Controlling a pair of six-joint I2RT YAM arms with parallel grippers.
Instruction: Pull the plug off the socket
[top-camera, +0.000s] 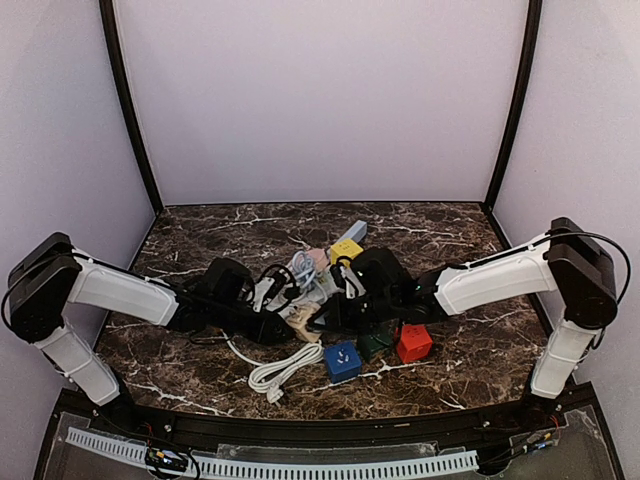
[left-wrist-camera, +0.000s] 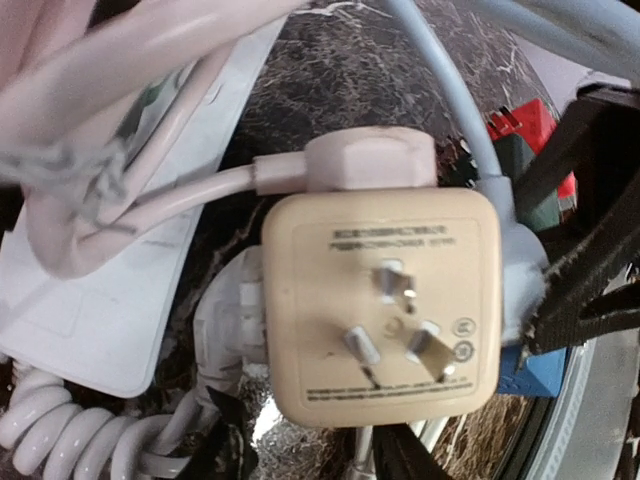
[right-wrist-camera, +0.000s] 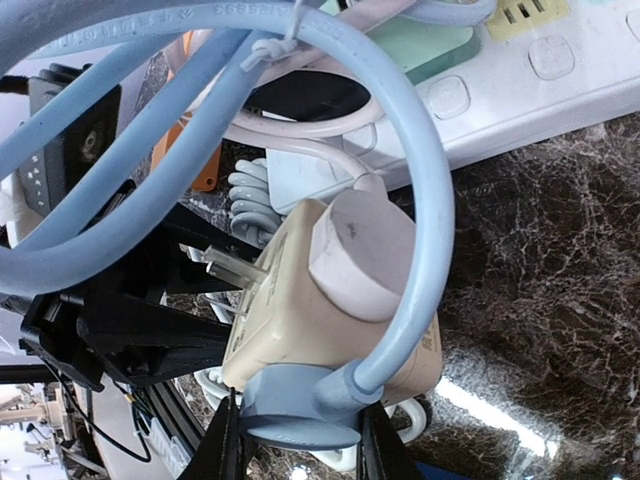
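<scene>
The socket is a beige cube adapter (left-wrist-camera: 380, 300) with three metal prongs, also in the top view (top-camera: 302, 322) and the right wrist view (right-wrist-camera: 285, 320). A pink round plug (right-wrist-camera: 365, 250) sits in one face, a blue plug (right-wrist-camera: 300, 410) with a pale blue cable (right-wrist-camera: 420, 200) in another, and a white plug (left-wrist-camera: 225, 320) in a third. My right gripper (right-wrist-camera: 300, 445) is shut on the blue plug, one black finger on each side. My left gripper (top-camera: 272, 325) faces the cube's prong side. Its fingertips are hidden behind the cube.
A white power strip (right-wrist-camera: 520, 70) lies just behind under tangled pink and blue cables. Blue (top-camera: 342, 361), green (top-camera: 376, 345) and red (top-camera: 413, 343) cube adapters sit in front of the right gripper, and a yellow one (top-camera: 346, 249) farther back. A white cord (top-camera: 283, 368) lies in front.
</scene>
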